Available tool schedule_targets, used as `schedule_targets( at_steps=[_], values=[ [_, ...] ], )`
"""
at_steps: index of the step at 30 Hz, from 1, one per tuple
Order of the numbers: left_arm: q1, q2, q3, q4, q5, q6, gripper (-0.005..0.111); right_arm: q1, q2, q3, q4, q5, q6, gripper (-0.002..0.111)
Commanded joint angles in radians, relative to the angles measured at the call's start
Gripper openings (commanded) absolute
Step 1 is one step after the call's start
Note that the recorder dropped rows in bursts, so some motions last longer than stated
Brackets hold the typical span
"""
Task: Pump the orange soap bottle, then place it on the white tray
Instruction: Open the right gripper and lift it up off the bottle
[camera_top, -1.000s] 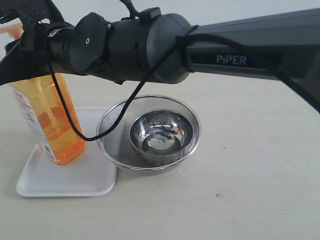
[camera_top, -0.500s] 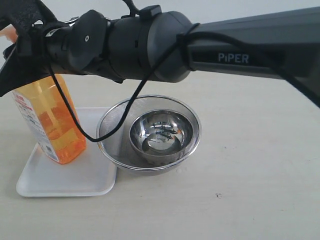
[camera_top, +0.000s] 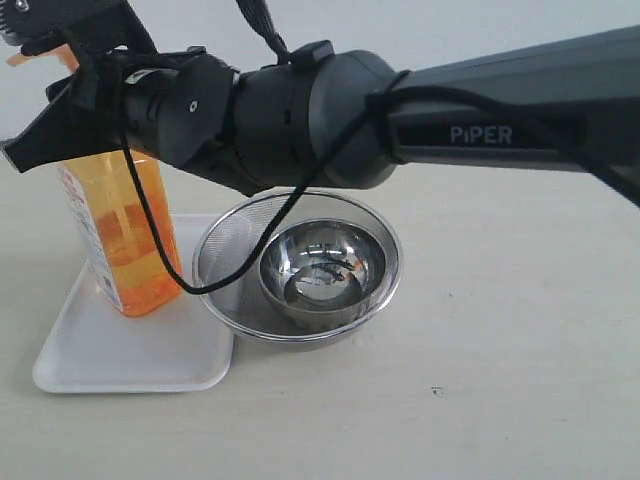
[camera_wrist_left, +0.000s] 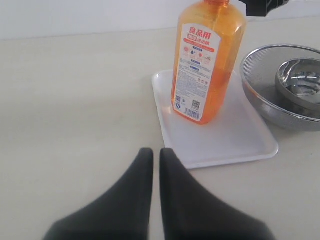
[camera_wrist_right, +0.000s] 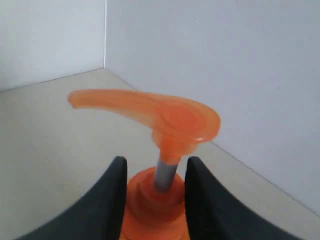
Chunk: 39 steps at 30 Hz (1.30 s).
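The orange soap bottle (camera_top: 125, 240) has its base on the white tray (camera_top: 120, 365) at the left and leans slightly. My right gripper (camera_top: 62, 100) reaches across from the right and is shut on the bottle's orange neck collar. In the right wrist view its fingers (camera_wrist_right: 116, 185) flank the collar below the raised pump head (camera_wrist_right: 170, 117), and the grey stem shows between them. The left wrist view shows the bottle (camera_wrist_left: 207, 65) with its white-and-red label, standing on the tray (camera_wrist_left: 235, 140). My left gripper (camera_wrist_left: 156, 152) hovers over bare table short of the tray, shut and empty.
A round steel mesh strainer (camera_top: 225, 250) holding a steel bowl (camera_top: 320, 270) sits right against the tray's right side. The right arm stretches across above both. A pale wall stands close behind the table.
The right gripper has carried the bottle's top to the right, so the bottle went from a strong lean to nearly upright on the tray. The left gripper has stayed still and shut.
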Motion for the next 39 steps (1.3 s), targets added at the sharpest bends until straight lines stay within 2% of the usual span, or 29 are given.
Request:
schedule_targets(
  at_steps=[1,3,5,8,10,14,25,32,35,36,39],
  values=[
    [-0.001,-0.006,0.004,-0.004,0.006,0.006,0.005,0.021,-0.001,0.017,0.032,-0.038,-0.041,0.0],
    [-0.001,-0.006,0.004,-0.004,0.006,0.002,0.005,0.05,-0.003,0.017,0.078,-0.097,-0.1,0.0],
    [-0.001,-0.006,0.004,-0.004,0.006,0.002,0.005,0.08,-0.003,0.017,0.211,-0.149,-0.247,0.0],
    [-0.001,-0.006,0.004,-0.004,0.004,0.002,0.005,0.142,-0.003,0.017,0.447,-0.354,-0.504,0.0],
    [-0.001,-0.006,0.004,-0.004,0.0,0.002,0.005,0.159,-0.003,0.017,0.486,-0.41,-0.533,0.0],
    [-0.001,-0.006,0.004,-0.004,-0.002,0.002,0.005,0.173,-0.003,0.017,0.486,-0.412,-0.524,0.0],
    [-0.001,-0.006,0.004,-0.006,-0.002,-0.002,0.005,0.173,-0.001,0.017,0.469,-0.477,-0.217,0.0],
    [-0.001,-0.006,0.004,-0.006,-0.002,-0.002,0.005,0.173,-0.001,0.017,0.467,-0.47,-0.222,0.0],
    [-0.001,-0.006,0.004,-0.006,-0.002,-0.002,0.005,0.173,-0.001,0.017,0.467,-0.468,-0.224,0.009],
    [-0.001,-0.006,0.004,-0.006,-0.002,-0.002,0.005,0.173,-0.001,0.017,0.471,-0.468,-0.224,0.022],
    [-0.001,-0.006,0.004,-0.004,-0.002,-0.002,0.005,0.173,-0.001,0.017,0.488,-0.463,-0.219,0.046]
  ],
)
